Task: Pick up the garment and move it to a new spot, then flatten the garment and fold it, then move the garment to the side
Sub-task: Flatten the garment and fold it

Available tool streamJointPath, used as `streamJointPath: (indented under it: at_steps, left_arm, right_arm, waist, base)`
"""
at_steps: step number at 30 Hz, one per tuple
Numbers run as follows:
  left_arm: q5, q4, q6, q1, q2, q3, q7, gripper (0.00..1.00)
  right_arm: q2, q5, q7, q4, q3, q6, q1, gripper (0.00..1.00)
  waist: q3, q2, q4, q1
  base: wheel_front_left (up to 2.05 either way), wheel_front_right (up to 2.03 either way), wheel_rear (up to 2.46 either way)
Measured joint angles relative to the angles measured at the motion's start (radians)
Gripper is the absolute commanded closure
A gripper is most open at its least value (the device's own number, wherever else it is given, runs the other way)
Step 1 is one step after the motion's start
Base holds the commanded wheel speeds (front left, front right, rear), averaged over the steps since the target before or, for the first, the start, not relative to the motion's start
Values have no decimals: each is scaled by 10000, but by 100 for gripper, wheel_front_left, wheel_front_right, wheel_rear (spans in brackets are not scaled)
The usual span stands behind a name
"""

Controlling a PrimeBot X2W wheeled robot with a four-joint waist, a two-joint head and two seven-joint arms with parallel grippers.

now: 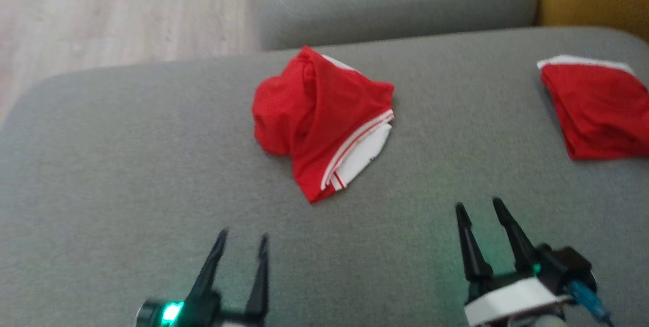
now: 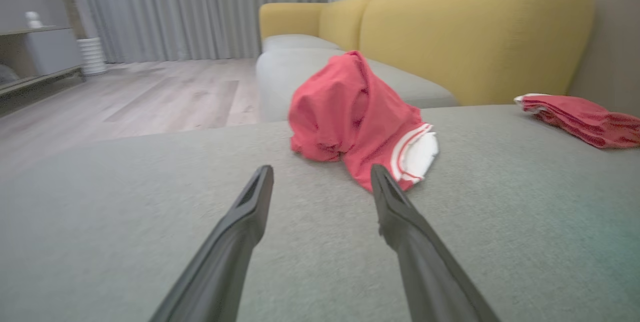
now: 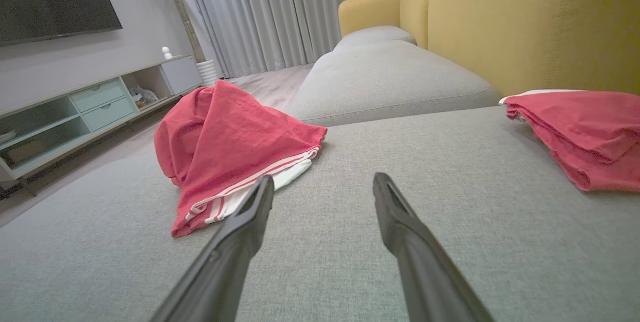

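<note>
Both hands, left hand point(image 1: 242, 240) and right hand point(image 1: 479, 206), gape empty near the crumpled red garment point(image 1: 319, 119); grabbing one loose layer risks dragging it into a worse bunch.

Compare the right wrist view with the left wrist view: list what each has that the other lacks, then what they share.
Right wrist, not left: the television, the mint drawers, the open right hand. Left wrist, not right: the open left hand. Both: the crumpled red garment, the other red garment, the grey cushion, the yellow backrest.
</note>
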Motion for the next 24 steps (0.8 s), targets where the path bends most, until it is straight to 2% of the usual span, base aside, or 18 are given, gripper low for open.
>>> streamJointPath:
  at_steps: [9, 12, 16, 20, 21, 22, 24]
  left_arm:
    - [6, 2824, -201, -3313, -17, -1511, 0, 0]
    - [10, 3927, -431, -4174, -40, -1875, 0, 0]
    - [257, 5392, -391, -5267, -73, -1987, 0, 0]
    - [255, 6006, -242, -5695, -84, -1871, -21, 0]
    - [255, 6044, -161, -5708, -75, -1835, -69, 57]
    - [255, 6040, -84, -5714, -67, -1791, -88, 100]
    - [253, 5985, -86, -5729, -58, -1710, -88, 100]
  right_arm:
    - [-2, -219, -2, -288, 460, 0, -1234, 0]
    - [-2, -272, -2, -303, 510, 0, -1358, 0]
    - [-2, -272, 0, -305, 573, 0, -1428, 0]
    - [-4, -272, -2, -337, 610, 0, -1612, 0]
    - [0, -272, -2, -347, 637, 0, -1646, 0]
    - [0, -272, -2, -349, 652, 0, -1657, 0]
    - [-2, -267, -2, -345, 658, 0, -1658, 0]
  waist:
    - [1234, 0, -912, 3]
    - [1614, 0, -1317, 4]
    - [2138, 0, -1968, 2]
    - [2433, 0, -2392, 0]
    - [2482, 0, -2484, 0]
    - [2519, 0, -2562, -1]
    - [2552, 0, -2695, -1]
  base:
    - [0, 0, 0]
    - [0, 0, 0]
    - [0, 0, 0]
    - [0, 0, 0]
    - [0, 0, 0]
    - [0, 0, 0]
    - [0, 0, 0]
